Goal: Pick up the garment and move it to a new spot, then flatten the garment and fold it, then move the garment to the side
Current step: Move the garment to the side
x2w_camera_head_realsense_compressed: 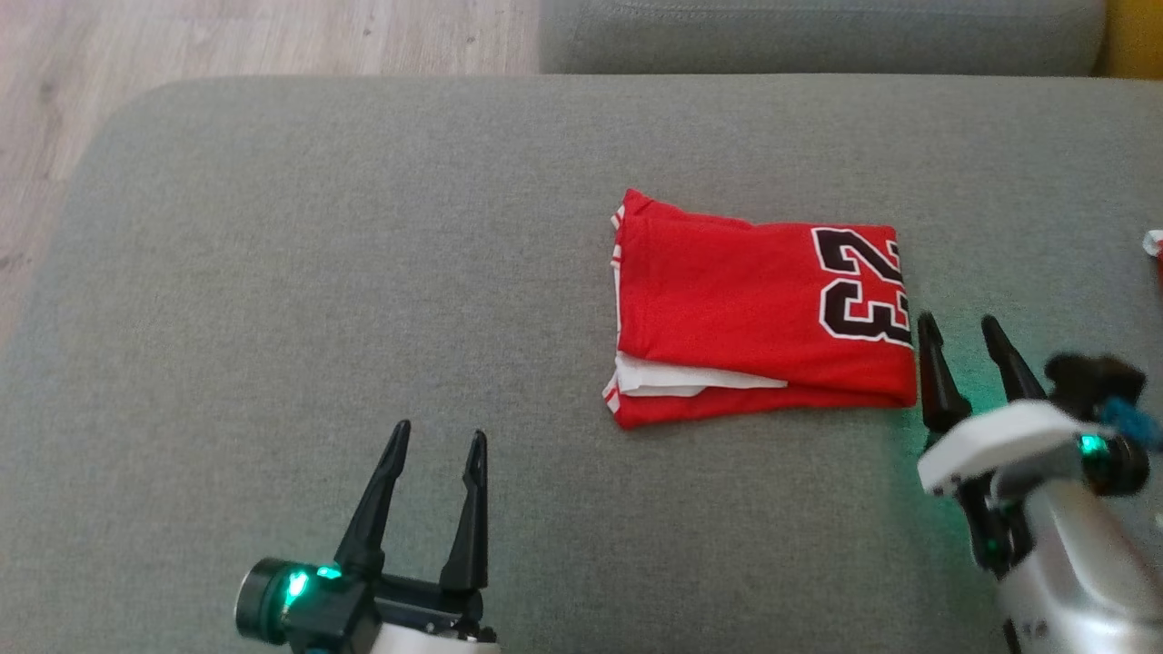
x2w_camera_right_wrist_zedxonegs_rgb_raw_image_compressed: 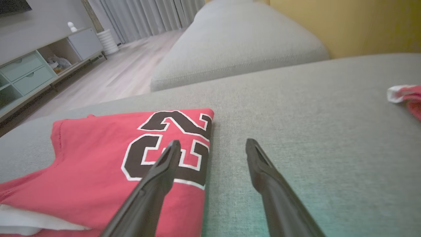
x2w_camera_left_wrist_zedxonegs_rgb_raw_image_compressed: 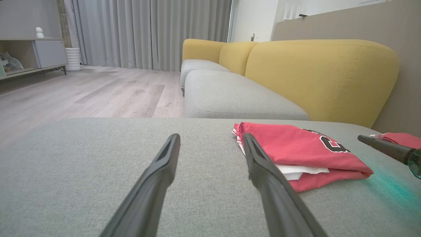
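Well to the left of the garment point(x2w_camera_head_realsense_compressed: 754, 309), and nearer the robot than it, the left gripper point(x2w_camera_head_realsense_compressed: 439, 432) hovers with its two dark fingers spread wide and nothing between them. The garment itself, a red jersey, lies on the grey cushion point(x2w_camera_head_realsense_compressed: 363, 227) as a neat folded rectangle. Its loose hems and a white inner layer point(x2w_camera_head_realsense_compressed: 690, 377) show along its left and near edges, and a black number 23 point(x2w_camera_head_realsense_compressed: 863, 286) sits at its right end. Just off that right end stands the right gripper point(x2w_camera_head_realsense_compressed: 959, 320), also spread wide and holding nothing. In the right wrist view one finger crosses over the number and the other over bare cushion, and I cannot tell whether either touches the cloth. Farther right of the garment, a scrap of other red cloth point(x2w_camera_head_realsense_compressed: 1154, 243) shows.

The jersey looks light, thin and limp, so weight should be no trouble. The trouble is likely its softness: lifted by one point it would sag and the fold would open. The layers probably slide on one another too, with the white one likeliest to slip out. The right end appears to be a closed fold, so it seems the safer hold: a pinch there through every layer. A second pinch at the looser left edge should keep the stack together while it is carried aside.
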Robot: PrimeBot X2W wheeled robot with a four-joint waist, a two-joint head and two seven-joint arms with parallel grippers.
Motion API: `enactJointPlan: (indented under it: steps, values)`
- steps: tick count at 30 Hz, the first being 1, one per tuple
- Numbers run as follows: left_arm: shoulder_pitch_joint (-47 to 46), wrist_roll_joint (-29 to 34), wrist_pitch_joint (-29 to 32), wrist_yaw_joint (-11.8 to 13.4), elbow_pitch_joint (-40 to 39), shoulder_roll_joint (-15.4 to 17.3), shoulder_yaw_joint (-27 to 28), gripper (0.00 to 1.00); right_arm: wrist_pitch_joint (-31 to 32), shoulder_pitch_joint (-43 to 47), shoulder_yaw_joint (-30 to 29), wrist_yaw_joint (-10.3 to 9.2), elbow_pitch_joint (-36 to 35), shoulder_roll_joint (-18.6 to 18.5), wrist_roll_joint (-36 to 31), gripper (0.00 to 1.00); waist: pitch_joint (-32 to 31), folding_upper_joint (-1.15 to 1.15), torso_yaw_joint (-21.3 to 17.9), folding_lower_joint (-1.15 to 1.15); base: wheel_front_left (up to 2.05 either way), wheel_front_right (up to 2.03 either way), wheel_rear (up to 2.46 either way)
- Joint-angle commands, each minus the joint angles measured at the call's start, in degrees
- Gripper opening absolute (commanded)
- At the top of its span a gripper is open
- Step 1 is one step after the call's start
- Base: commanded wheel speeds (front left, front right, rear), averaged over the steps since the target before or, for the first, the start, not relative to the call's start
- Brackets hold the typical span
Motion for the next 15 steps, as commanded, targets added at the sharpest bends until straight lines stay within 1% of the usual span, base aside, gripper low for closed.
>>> enactJointPlan:
  steps: [1,6,7,8,9,12,15]
  values:
    - [-1.9,0.4,-0.3,-0.2,-1.5,-0.3,1.1,1.0,1.0,-3.1,1.5,-0.04,1.0,-0.5,1.0,1.0,0.7,0.0,0.5,-0.02,0.0,0.0,0.0]
    - [-3.6,0.9,-0.3,-0.2,-1.2,-0.3,0.1,1.0,6.9,-9.6,3.4,-0.04,10.3,-0.5,4.1,1.0,2.4,0.0,1.2,-0.02,0.0,0.0,0.0]
    - [-3.9,1.0,-0.3,-0.1,-1.2,-0.3,-0.1,1.0,7.9,-10.5,4.2,-0.04,11.7,-0.4,4.9,0.95,2.7,0.0,1.3,-0.02,0.0,0.0,0.0]
    - [-4.2,1.0,-0.3,0.1,-1.2,-0.3,-0.2,1.0,8.6,-11.2,5.1,-0.04,12.7,-0.4,5.8,0.46,3.0,0.0,1.4,-0.02,0.0,0.0,0.0]
    - [-4.4,1.1,-0.3,0.2,-1.2,-0.3,-0.4,1.0,8.8,-11.8,6.0,-0.04,13.4,-0.6,6.6,0.0,3.3,0.0,1.5,-0.02,0.0,0.0,0.0]
    - [-4.8,1.1,-0.3,0.9,-1.3,-0.3,-0.5,1.0,7.1,-13.0,8.1,-0.04,14.1,-2.0,8.2,0.0,4.1,0.0,1.0,-0.02,0.0,0.0,0.0]
    - [-5.2,1.3,-0.3,1.9,-1.9,-0.3,0.1,1.0,4.8,-14.4,9.9,-0.04,14.8,-5.1,6.5,0.0,5.4,0.0,-0.9,-0.02,0.0,0.0,0.0]
